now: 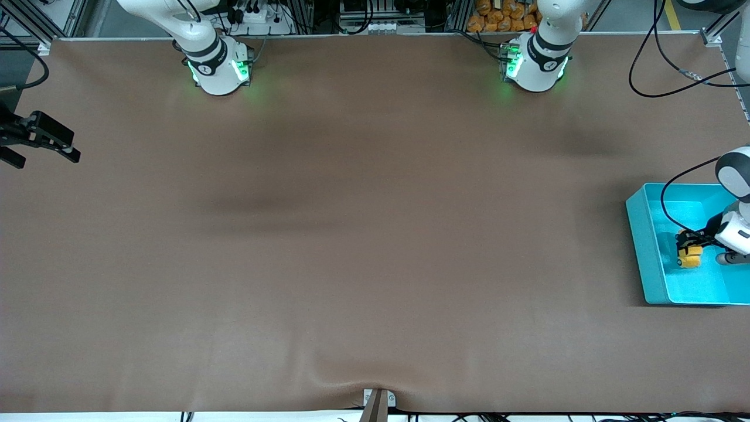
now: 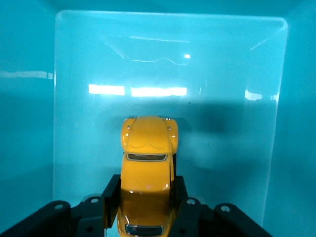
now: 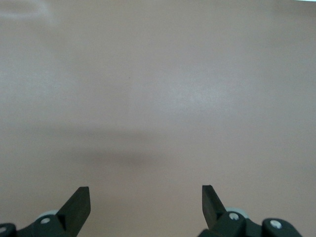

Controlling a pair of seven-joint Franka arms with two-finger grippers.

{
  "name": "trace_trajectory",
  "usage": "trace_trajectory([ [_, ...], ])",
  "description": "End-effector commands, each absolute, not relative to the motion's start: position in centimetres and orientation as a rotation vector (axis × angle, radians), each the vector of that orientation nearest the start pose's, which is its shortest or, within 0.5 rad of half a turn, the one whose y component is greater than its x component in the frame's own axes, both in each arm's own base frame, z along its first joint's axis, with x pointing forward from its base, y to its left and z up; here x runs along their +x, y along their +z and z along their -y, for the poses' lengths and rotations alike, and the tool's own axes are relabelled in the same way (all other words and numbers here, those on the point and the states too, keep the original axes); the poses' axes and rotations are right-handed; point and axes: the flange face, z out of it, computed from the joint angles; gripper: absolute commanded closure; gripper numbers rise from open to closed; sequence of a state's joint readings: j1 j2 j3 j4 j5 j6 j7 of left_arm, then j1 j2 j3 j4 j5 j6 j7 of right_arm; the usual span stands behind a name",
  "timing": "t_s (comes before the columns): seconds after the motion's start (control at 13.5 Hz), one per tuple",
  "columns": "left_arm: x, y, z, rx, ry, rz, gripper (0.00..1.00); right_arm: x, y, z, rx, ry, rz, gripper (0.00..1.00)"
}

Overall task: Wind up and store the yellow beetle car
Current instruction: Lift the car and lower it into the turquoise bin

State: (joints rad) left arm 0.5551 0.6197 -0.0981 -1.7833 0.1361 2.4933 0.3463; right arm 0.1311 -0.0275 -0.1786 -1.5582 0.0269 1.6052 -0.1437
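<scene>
The yellow beetle car [image 1: 689, 256] is a tiny orange-yellow toy with dark windows. My left gripper [image 1: 687, 244] is shut on it inside the turquoise bin [image 1: 644, 234], at the left arm's end of the table. In the left wrist view the car [image 2: 148, 168] sits between the two black fingers [image 2: 111, 195], its nose toward the bin's wall [image 2: 168, 59]. I cannot tell whether it touches the bin floor. My right gripper [image 1: 44, 146] is open and empty, waiting at the right arm's end of the table; in its wrist view the gripper [image 3: 145, 197] shows only bare brown table.
The brown table cover [image 1: 363, 234] fills the view. The two arm bases [image 1: 220, 67] [image 1: 536, 61] stand along the table's edge farthest from the front camera. A black cable [image 1: 679, 88] loops near the left arm's end. A small bracket [image 1: 378, 401] sits at the edge nearest the camera.
</scene>
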Motion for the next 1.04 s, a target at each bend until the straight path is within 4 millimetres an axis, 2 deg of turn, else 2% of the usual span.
trace_trajectory([
  [0.0,59.3,21.2,-29.9,-3.077,-0.123,0.010,1.00,55.0,65.3,1.9,-3.111,-0.113,0.130,0.00],
  [0.3,58.4,19.3,-30.1,-3.097,-0.074,0.018,1.00,54.8,65.2,1.8,-3.109,-0.087,0.132,0.00],
  [0.37,58.2,19.1,-30.0,-3.100,-0.065,0.018,0.77,54.8,65.3,1.8,-3.109,-0.087,0.130,0.00],
  [0.44,58.1,19.1,-29.9,-3.100,-0.063,0.017,0.23,54.8,65.3,1.7,-3.106,-0.087,0.133,0.00],
  [0.52,57.9,19.1,-30.0,-3.101,-0.059,0.021,0.00,54.7,65.4,1.6,-3.104,-0.089,0.135,0.00],
  [0.67,57.9,20.9,-29.7,-3.090,-0.079,0.025,0.00,54.6,65.4,0.8,-3.102,-0.077,0.159,0.00],
  [0.96,59.0,27.2,-27.8,-3.080,-0.106,-0.019,0.00,54.6,65.5,0.7,-3.102,-0.080,0.161,0.00],
])
